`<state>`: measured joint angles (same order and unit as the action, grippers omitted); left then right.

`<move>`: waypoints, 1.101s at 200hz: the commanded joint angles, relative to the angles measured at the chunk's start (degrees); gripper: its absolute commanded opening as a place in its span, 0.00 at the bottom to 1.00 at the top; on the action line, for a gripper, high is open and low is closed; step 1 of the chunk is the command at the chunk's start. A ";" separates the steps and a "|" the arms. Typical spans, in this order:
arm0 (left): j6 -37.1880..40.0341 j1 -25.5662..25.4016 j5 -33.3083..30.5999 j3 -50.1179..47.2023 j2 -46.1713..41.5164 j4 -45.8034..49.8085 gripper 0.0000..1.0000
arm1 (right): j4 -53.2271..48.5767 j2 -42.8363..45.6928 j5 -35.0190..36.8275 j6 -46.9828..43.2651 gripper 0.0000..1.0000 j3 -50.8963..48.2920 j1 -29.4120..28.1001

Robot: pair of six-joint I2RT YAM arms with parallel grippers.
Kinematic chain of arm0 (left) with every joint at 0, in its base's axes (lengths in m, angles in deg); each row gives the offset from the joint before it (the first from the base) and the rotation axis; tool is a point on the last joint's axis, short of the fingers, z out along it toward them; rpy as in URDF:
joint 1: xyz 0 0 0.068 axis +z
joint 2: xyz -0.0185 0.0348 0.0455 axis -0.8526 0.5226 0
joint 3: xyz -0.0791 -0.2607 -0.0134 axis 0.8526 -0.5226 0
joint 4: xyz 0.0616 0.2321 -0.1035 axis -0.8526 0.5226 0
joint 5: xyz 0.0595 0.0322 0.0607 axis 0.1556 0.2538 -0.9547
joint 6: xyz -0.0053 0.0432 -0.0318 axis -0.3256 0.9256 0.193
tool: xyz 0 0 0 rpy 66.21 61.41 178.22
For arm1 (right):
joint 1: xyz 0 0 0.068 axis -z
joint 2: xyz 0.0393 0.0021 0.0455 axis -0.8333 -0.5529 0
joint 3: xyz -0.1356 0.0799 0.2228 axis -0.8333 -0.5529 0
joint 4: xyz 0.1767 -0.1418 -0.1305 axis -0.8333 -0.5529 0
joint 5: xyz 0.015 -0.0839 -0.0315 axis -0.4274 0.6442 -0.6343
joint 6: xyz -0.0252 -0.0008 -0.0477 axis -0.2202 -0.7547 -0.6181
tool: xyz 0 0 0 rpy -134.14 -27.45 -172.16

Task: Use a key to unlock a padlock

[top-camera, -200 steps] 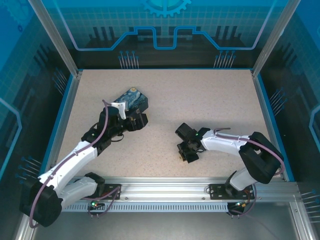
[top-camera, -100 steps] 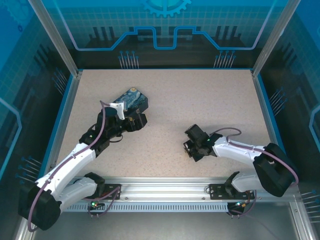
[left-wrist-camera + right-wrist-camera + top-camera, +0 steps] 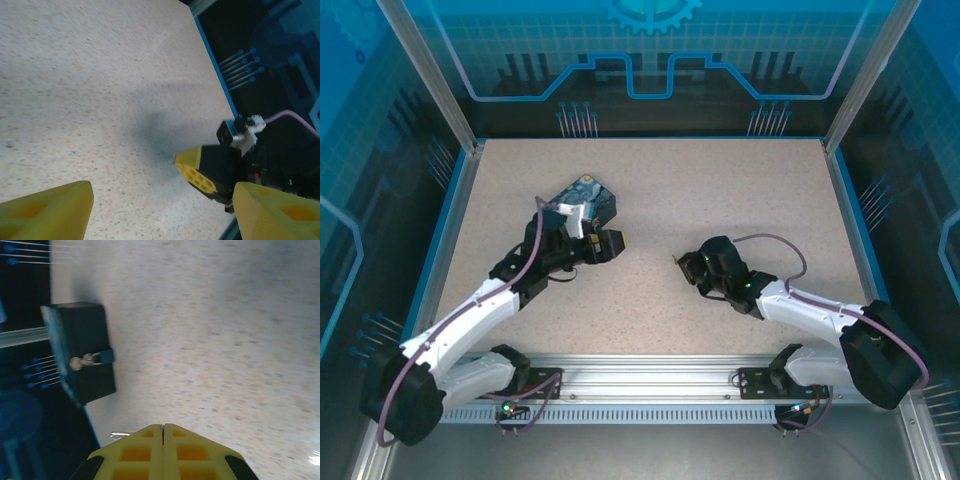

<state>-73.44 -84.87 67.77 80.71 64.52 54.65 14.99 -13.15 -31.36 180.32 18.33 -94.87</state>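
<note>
Right arm has swung in toward the centre; left gripper (image 3: 612, 243) has shifted along the padlock (image 3: 586, 196)
Nearest, the right gripper (image 3: 692, 267) now points left, fingers clenched on the key (image 3: 118, 435), a thin metal tip showing beside the yellow fingertips. Left gripper sits at the near side of the padlock; its fingers (image 3: 47, 210) stand apart with nothing between them, so the padlock is not yet steadied. Padlock hangs at the clasp of the box, left of centre, just beyond the left gripper and well apart from the key. Assessment: key is being lined up with the padlock; insertion not yet begun
</note>
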 commanded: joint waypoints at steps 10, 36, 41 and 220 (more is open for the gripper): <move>1.65 -3.38 2.24 4.65 4.73 -3.98 0.64 | 7.64 0.57 -1.92 -6.22 0.00 3.62 0.50; 1.07 -5.47 1.68 6.36 8.64 -6.74 0.60 | 8.31 -0.20 -5.05 -7.17 0.00 4.54 0.47; 0.91 -5.88 1.52 6.72 9.29 -7.14 0.60 | 8.06 -0.34 -5.52 -7.22 0.00 4.71 0.47; 0.94 -8.70 -0.79 11.78 18.28 -8.06 0.41 | 10.54 1.22 -8.63 -5.82 0.00 2.81 -0.06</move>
<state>-72.94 -93.17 67.21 90.37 81.96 47.31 23.85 -13.19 -39.12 174.29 21.74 -94.89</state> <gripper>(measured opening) 0.419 0.050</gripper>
